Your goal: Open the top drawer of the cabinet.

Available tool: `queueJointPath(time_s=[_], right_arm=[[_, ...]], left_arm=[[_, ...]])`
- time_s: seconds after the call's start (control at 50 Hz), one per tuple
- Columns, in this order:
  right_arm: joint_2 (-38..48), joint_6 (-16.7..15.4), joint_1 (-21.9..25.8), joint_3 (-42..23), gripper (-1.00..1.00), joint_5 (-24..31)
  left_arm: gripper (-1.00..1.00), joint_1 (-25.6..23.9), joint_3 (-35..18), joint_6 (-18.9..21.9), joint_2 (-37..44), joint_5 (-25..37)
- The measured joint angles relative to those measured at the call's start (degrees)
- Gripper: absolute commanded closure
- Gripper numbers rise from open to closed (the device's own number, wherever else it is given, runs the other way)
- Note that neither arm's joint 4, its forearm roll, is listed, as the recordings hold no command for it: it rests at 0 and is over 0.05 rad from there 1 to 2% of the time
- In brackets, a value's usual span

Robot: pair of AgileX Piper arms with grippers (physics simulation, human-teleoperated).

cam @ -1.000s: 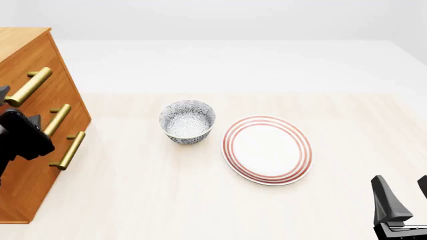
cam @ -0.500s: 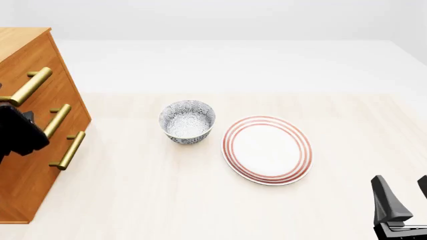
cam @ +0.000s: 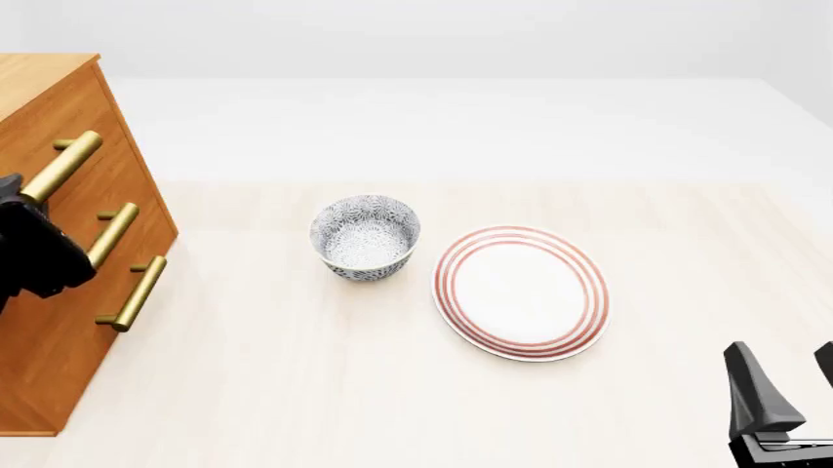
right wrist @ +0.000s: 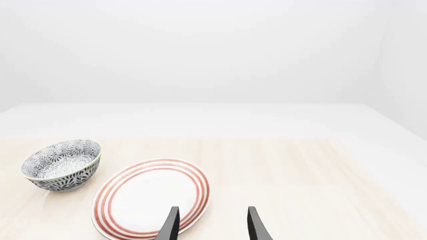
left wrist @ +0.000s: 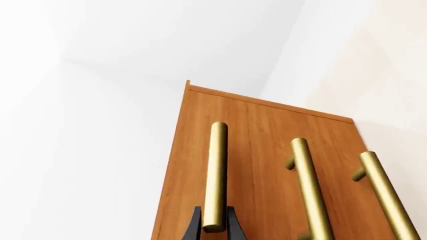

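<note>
— Looking at the left wrist view, what do you have at the left gripper (left wrist: 213,226)?

— I see its two dark fingertips (left wrist: 194,227) sitting on either side of the near end of the top drawer's (left wrist: 200,165) brass handle (left wrist: 215,175). The tips flank the bar closely, but I cannot tell whether they actually press on it, so I won't call it gripped.

— And where is the drawer itself?

— It is the uppermost of three in the cabinet (cam: 53,292), which stands at the left edge of the table (cam: 390,390) in the front view. Its front lies flush with the two below it. The left arm's dark body covers part of the cabinet face just below that top handle.

— What about the other side?

— The right gripper (right wrist: 212,222) hangs low at the near right corner of the table, jaws apart with nothing between them. Its wrist view looks over a red-ringed plate (right wrist: 151,197) and a patterned bowl (right wrist: 62,164), which sit just beside each other mid-table, well apart from the cabinet.
</note>
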Motion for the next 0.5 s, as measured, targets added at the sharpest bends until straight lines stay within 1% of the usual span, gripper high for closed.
queueJointPath(time_s=[0.18, 0.5], right_arm=[[0.0, 0.0, 0.0, 0.0, -1.0, 0.0], [0.0, 0.0, 0.0, 0.0, -1.0, 0.0]], left_arm=[[1.0, -0.5, 0.3, 0.8, -0.2, -0.2], [1.0, -2.3, 1.3, 3.6, -0.2, -2.2]])
